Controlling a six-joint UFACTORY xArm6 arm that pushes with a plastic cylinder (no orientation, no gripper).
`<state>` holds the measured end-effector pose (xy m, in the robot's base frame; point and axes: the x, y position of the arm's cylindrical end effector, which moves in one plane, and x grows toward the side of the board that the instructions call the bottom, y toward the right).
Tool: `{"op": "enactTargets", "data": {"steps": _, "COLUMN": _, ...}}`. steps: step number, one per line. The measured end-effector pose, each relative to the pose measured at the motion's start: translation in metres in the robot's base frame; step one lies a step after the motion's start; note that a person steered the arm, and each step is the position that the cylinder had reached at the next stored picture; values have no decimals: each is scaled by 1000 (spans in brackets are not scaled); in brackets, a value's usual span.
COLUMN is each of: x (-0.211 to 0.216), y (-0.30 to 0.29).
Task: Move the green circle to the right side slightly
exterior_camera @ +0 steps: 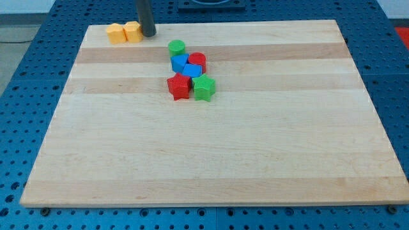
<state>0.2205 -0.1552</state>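
Distance and direction are what matter here: my tip (pixel 148 34) is planted near the view's top edge of the tabletop (pixel 211 160), just beside the two yellow blocks (pixel 124 32), while the green circle (pixel 176 46) lies to the view's right of it and a little lower, apart from the tip. No hand is fitted, only the bare rod, so nothing is held. The green circle is found at the top of a tight cluster, with a blue block (pixel 179 62) just below it and a red circle (pixel 197 60) at its lower right. A rightward push is judged to require the tip to be brought to the circle's left face first.
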Motion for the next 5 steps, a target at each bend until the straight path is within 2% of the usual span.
{"op": "enactTargets", "data": {"steps": 3, "x": 1, "y": -2}}
{"op": "enactTargets", "data": {"steps": 5, "x": 31, "y": 19}}
